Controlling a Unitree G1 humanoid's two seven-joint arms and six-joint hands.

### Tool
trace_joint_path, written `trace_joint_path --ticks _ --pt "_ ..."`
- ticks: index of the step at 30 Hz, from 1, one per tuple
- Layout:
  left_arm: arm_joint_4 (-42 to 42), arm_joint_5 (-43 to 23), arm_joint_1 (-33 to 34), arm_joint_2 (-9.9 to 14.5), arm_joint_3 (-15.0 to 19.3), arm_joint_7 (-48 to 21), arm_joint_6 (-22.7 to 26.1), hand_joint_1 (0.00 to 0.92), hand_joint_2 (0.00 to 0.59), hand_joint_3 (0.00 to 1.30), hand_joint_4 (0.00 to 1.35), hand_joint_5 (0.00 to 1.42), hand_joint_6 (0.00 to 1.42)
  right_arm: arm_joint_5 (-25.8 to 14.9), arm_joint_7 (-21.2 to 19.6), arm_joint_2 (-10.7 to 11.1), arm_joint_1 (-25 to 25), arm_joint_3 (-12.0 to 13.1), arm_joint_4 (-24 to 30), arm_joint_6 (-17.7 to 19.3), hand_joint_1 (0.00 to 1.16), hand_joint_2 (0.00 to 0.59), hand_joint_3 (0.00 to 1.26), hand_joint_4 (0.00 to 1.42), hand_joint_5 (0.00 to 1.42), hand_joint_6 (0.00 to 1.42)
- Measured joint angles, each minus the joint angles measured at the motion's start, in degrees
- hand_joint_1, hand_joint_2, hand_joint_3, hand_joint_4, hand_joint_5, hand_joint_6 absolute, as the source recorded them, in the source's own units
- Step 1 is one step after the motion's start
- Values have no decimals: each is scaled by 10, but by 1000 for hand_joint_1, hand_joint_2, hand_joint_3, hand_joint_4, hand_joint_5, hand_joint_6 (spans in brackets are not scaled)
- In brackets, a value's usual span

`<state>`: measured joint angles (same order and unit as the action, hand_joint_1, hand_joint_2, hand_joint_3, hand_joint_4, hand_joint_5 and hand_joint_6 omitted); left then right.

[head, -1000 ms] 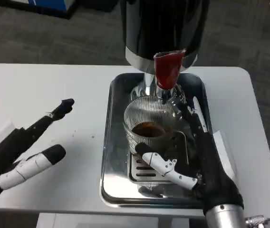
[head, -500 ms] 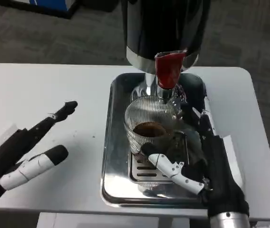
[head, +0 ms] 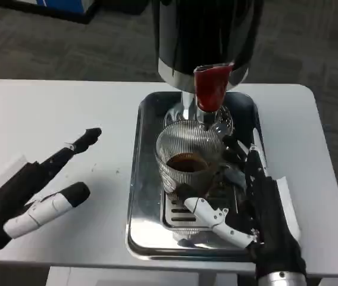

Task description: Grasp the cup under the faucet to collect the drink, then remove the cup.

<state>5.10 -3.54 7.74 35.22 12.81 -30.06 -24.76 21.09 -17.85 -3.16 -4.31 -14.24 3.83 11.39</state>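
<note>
One cup (head: 188, 156), clear ribbed glass, dark drink inside. One dispenser (head: 205, 36), black and chrome body. One faucet lever (head: 210, 87), red. One metal tray (head: 142, 179), silver, with one slotted drip grate (head: 178, 214) in it. One table (head: 68, 107), white. Two hands: left hand (head: 35, 190) over table, right hand (head: 249, 208) over tray. One white paper slip (head: 289, 202) at tray's right edge.

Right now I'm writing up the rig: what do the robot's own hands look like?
The left hand is mostly black, its fingers white with rounded black tips. The right hand has a black back, white fingers and a silver cuff at the wrist.
</note>
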Motion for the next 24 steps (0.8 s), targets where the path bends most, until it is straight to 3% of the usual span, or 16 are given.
trace_joint_path --ticks 24 --pt "0 16 -1 0 -3 1 2 0 18 83 1 28 0 -6 1 -2 -91 4 -101 29 747 136 0 136 155 260"
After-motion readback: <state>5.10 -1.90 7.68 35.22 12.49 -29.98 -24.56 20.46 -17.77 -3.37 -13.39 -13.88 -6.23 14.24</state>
